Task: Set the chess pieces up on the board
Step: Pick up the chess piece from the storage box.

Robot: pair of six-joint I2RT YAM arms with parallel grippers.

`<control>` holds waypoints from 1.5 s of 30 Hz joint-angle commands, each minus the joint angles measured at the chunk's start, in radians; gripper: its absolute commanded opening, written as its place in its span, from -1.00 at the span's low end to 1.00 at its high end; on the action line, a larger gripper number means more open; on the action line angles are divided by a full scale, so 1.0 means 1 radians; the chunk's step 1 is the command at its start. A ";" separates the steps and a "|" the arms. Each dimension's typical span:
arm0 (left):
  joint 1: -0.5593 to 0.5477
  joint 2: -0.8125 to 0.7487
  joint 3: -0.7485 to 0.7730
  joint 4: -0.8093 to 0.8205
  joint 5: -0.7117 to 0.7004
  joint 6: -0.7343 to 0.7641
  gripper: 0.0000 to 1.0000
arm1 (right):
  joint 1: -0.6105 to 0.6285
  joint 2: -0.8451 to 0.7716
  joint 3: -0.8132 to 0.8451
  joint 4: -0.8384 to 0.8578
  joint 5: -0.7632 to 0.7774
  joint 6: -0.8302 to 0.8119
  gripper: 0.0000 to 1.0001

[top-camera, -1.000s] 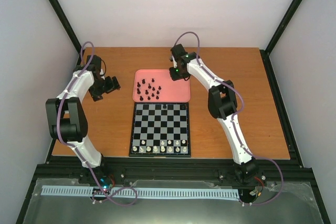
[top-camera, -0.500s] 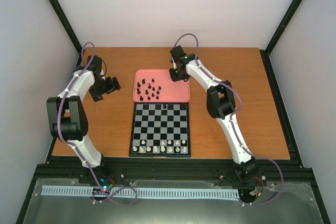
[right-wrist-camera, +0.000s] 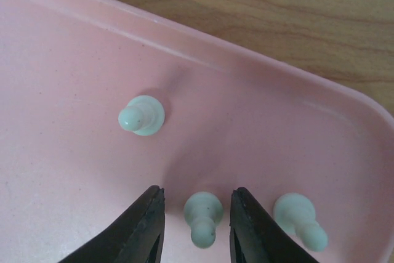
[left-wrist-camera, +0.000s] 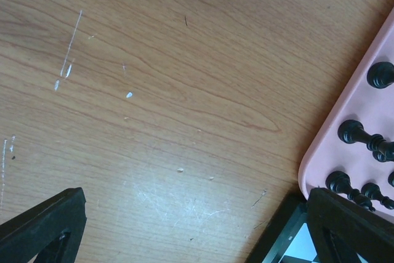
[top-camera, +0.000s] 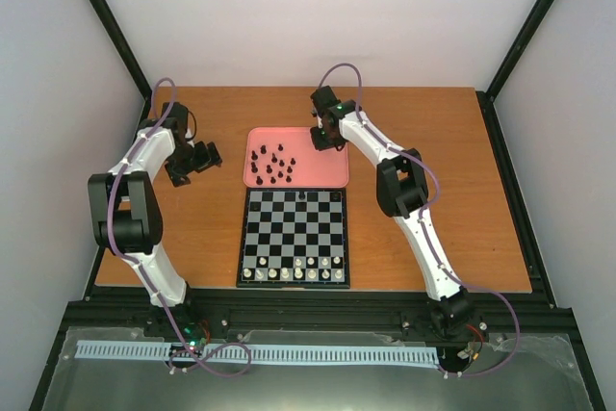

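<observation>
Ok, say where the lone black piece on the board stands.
Top view: black piece on the board's far row, about mid-row, just before the pink tray.

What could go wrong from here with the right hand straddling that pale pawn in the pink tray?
The right hand straddles a small pale upright pawn in the pink rounded tray, which sits closer to one finger, so closing may tip it. The neighbouring pale pawn stands just outside that finger and could be knocked over.
</observation>
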 commanded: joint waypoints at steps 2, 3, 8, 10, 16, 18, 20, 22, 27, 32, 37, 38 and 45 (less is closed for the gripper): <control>-0.005 0.013 0.040 -0.003 0.011 0.012 1.00 | -0.001 0.016 0.032 0.006 0.022 0.007 -0.40; -0.004 0.014 0.040 -0.003 0.011 0.012 1.00 | -0.001 0.015 0.031 0.009 0.022 0.007 -0.40; -0.005 0.018 0.041 -0.003 0.013 0.012 0.99 | -0.001 0.014 0.033 0.018 0.033 0.008 -0.41; -0.005 0.019 0.040 -0.003 0.015 0.011 1.00 | -0.001 0.011 0.034 0.017 0.039 0.010 -0.41; -0.005 0.025 0.041 -0.001 0.015 0.011 1.00 | -0.001 0.002 0.035 0.020 0.034 0.008 -0.39; -0.005 0.026 0.041 -0.001 0.015 0.011 1.00 | -0.001 0.000 0.034 0.021 0.034 0.006 -0.39; -0.005 0.027 0.043 -0.002 0.017 0.011 1.00 | -0.001 0.000 0.034 0.022 0.030 0.005 -0.40; -0.005 0.029 0.045 -0.003 0.016 0.010 1.00 | -0.001 0.000 0.035 0.024 0.025 0.004 -0.42; -0.005 0.033 0.046 -0.004 0.017 0.011 1.00 | -0.001 0.001 0.034 0.024 0.016 0.005 -0.68; -0.005 0.035 0.048 -0.004 0.015 0.011 1.00 | -0.001 -0.002 0.033 0.019 0.011 0.003 -0.77; -0.005 0.029 0.043 -0.003 0.014 0.012 1.00 | 0.002 -0.046 0.020 0.001 -0.009 0.013 -0.81; -0.005 0.028 0.043 -0.003 0.014 0.011 0.99 | 0.003 -0.066 0.011 -0.002 -0.019 0.016 -0.81; -0.005 0.018 0.035 0.003 0.011 0.012 1.00 | 0.080 -0.319 -0.229 0.063 -0.073 -0.006 -0.82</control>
